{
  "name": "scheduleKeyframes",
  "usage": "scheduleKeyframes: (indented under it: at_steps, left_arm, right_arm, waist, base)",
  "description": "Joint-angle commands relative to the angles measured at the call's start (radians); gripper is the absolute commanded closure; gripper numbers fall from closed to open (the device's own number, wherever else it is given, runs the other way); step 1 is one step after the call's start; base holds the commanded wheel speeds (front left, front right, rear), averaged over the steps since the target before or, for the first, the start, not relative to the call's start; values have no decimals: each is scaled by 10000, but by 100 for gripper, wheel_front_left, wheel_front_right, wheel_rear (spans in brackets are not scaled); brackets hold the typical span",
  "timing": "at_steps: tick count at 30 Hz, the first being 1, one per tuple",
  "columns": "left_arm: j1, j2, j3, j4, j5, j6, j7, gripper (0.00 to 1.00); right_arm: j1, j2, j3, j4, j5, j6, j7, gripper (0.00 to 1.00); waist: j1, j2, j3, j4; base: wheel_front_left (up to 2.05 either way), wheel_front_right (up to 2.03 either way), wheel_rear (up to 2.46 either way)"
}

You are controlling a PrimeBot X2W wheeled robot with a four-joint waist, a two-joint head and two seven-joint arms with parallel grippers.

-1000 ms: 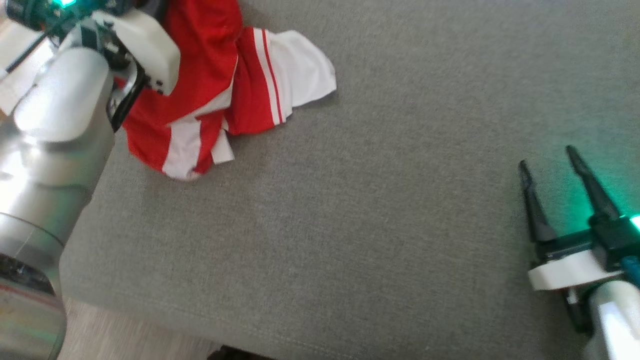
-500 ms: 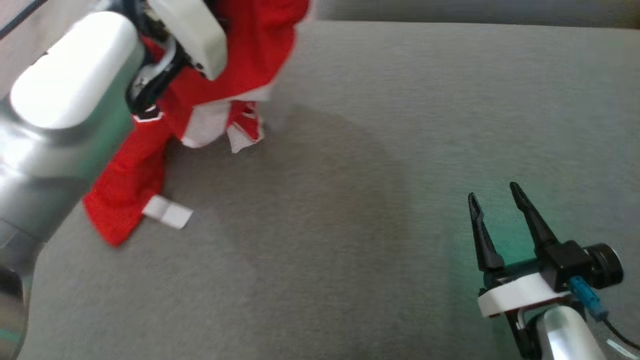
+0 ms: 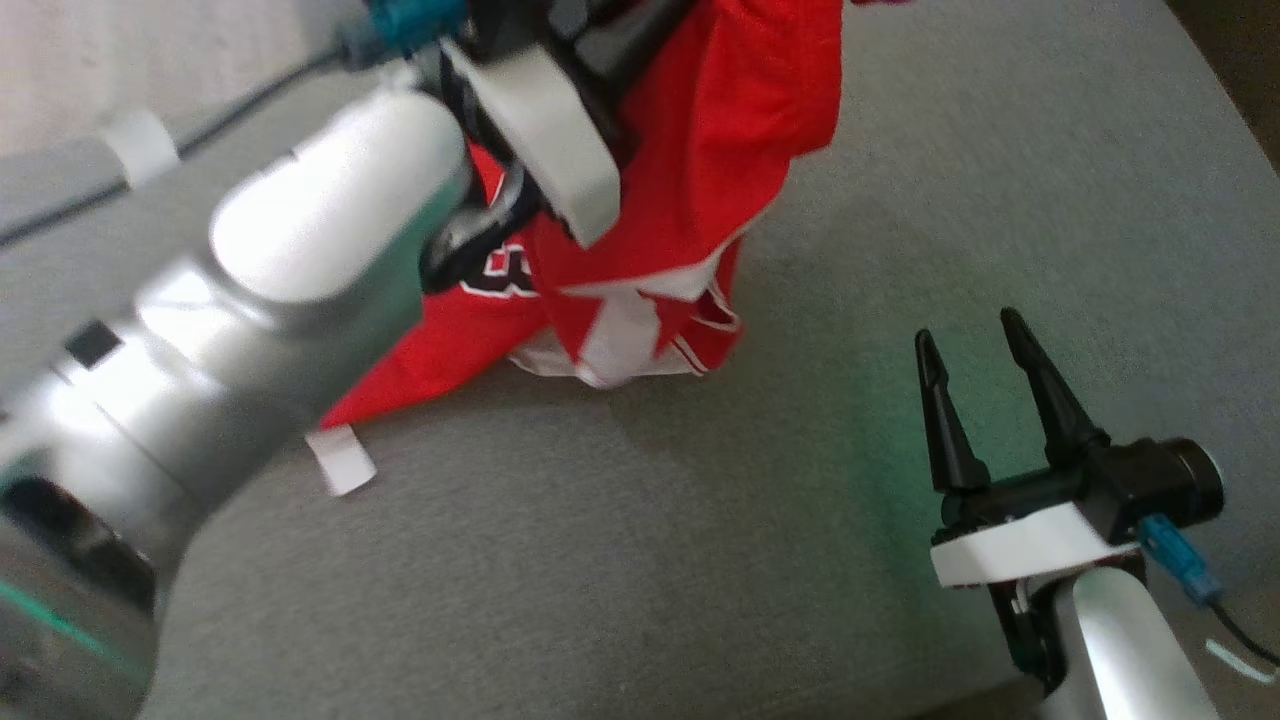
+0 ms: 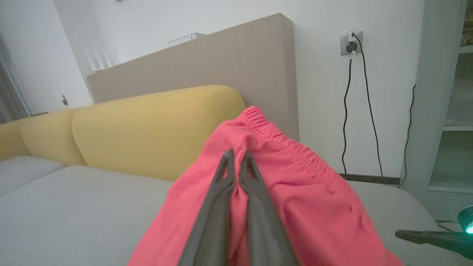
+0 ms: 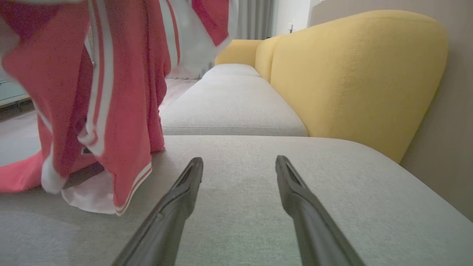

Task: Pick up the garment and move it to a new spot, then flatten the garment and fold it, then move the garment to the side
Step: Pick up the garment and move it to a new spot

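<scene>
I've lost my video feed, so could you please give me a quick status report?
Left gripper shut on red garment, raised, hem resting on grey cushion. Right gripper open, empty. No obstacle seen.

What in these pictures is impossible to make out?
- Head view: the print on the garment is half hidden behind the left arm.
- Right wrist view: the garment's top is cut off by the upper edge.
- Left wrist view: the garment, pinched by the left gripper, hides the sofa seat below.
</scene>
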Motion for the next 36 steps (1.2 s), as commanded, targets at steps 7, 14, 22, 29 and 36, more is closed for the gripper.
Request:
scheduleKeyframes:
  at_steps: [7,14,22,29,36]
  left_arm:
    - [2273,-505,61,1926,-9,269,-1349,72]
    - [4871,-1418,2789,1277,1583,1331,-1443,0]
    - [8332,-1548,5419,-262,4361,2649,-1445,0]
    - [9200,-1128,6062,374,5764,2861,-1446,0]
    - [7825,-1049,5126,2324,7360,2843,-1446,0]
  right_arm:
    - [-329,28,304,-251,475,-7,-24,0]
    - [-124,29,40,-87,333,-7,-24,0]
    - [590,29,-227,50,-134,-7,-24,0]
    - [763,29,-139,-40,-369,-7,-24,0]
    - [594,9,-162,-152,-496,-7,-24,0]
  waist:
    - [1,0,1215,-901]
    - [1,0,852,-210]
    - [1,0,-392,1019]
    - [1,0,-536,1514]
    - [1,0,246,1437]
  base:
    - [0,0,0]
    - [0,0,0]
    - [0,0,0]
    - [0,0,0]
    - [0,0,0]
